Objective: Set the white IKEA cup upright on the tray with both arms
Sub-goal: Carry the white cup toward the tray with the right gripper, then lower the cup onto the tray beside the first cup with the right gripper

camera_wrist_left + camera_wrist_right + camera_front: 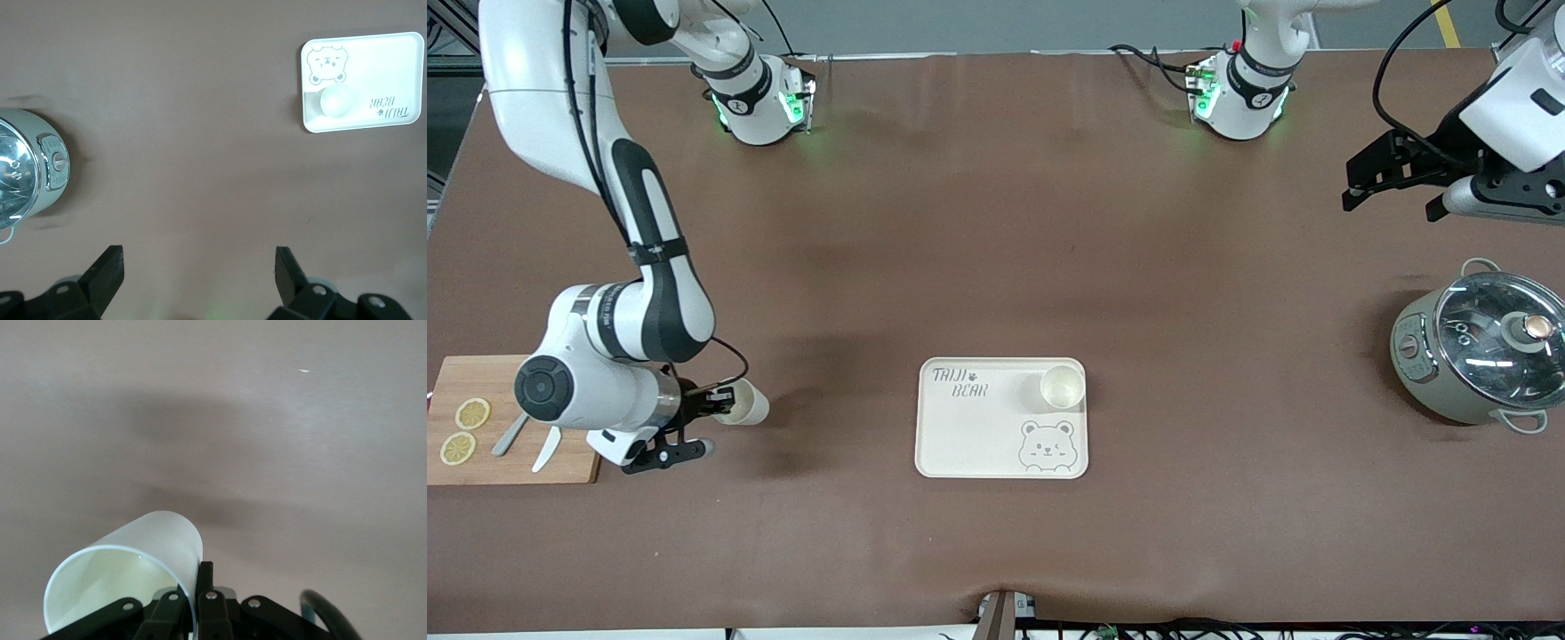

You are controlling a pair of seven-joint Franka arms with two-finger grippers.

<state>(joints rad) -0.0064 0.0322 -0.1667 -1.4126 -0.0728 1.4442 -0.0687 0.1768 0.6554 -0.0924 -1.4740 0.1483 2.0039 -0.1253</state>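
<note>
My right gripper [725, 405] is shut on the rim of a white cup [747, 402], one finger inside and one outside. It holds the cup on its side, low over the table beside the wooden cutting board. The right wrist view shows the cup [133, 567] and its open mouth at the gripper [198, 577]. A second white cup [1063, 387] stands upright on the cream tray [969, 440] at the table's middle. My left gripper [1392, 203] is open and empty, up in the air at the left arm's end. The left wrist view shows that gripper [199, 267], the tray [393, 67] and its cup [338, 101].
A wooden cutting board [507, 391] with two lemon slices [471, 413] and utensils [516, 434] lies at the right arm's end. A grey-green pot with a glass lid [1480, 351] stands at the left arm's end and shows in the left wrist view [20, 167].
</note>
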